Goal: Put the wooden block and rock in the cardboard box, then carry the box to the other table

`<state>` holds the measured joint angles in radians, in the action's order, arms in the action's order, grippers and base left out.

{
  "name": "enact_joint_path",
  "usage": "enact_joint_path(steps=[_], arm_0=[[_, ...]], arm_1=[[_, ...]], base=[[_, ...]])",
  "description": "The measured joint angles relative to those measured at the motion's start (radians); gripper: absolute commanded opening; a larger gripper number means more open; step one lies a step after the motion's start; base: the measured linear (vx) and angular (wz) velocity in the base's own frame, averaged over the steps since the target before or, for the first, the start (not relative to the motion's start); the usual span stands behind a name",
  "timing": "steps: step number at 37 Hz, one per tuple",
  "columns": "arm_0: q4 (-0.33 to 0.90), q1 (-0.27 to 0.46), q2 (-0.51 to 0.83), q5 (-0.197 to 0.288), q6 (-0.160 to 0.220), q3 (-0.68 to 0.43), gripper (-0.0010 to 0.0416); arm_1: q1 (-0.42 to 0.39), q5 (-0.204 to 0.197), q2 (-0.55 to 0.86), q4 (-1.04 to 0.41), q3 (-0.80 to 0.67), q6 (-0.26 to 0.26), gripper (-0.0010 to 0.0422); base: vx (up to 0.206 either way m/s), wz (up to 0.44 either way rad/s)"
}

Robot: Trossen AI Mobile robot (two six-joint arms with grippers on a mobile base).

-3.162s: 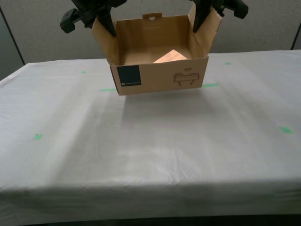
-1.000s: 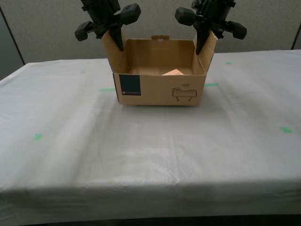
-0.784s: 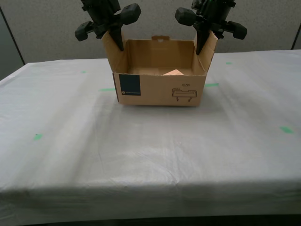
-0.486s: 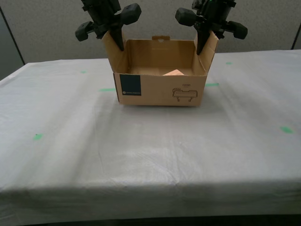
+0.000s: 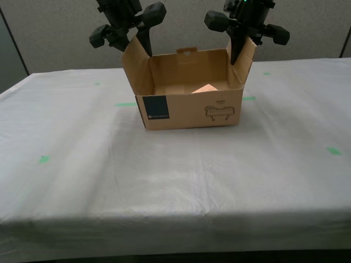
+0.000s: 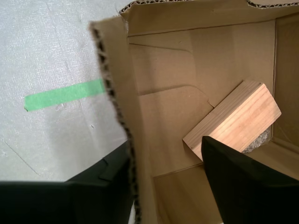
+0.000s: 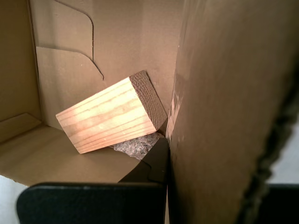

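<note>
While the exterior view shows only a corner of the wooden block (image 5: 207,87) inside the cardboard box (image 5: 192,109) on the white table (image 5: 164,175), wrist views reveal the rock (image 7: 138,144) beneath it. My first gripper (image 7: 169,154) pinches one flap; my second gripper (image 6: 163,163) sits spread around the other.

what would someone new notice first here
A brown corrugated cardboard box sits open on the wide white cloth-covered table, towards its far side in the exterior view, with a black gripper at each side flap. Inside, a light tan wooden block leans over a small grey speckled rock against one wall.
</note>
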<state>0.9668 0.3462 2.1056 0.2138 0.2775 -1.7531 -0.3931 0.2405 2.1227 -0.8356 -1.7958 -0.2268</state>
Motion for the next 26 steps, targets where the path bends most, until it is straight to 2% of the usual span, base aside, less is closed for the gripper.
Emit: enact_joint_path(steps=[13, 17, 26], arm_0=[[-0.029, 0.0, 0.0, -0.002, 0.0, 0.001, 0.0001], [-0.028, 0.0, 0.0, -0.002, -0.014, 0.001, 0.0001], [-0.011, 0.0, 0.0, -0.002, -0.016, 0.001, 0.0001]], arm_1=[[-0.001, 0.0, 0.0, 0.0, -0.001, -0.001, 0.0285], [-0.001, 0.0, 0.0, 0.0, -0.001, -0.001, 0.0297], [-0.001, 0.0, 0.0, 0.001, -0.001, 0.0, 0.0304]], base=[[0.0, 0.0], [0.0, 0.0], [0.0, 0.0]])
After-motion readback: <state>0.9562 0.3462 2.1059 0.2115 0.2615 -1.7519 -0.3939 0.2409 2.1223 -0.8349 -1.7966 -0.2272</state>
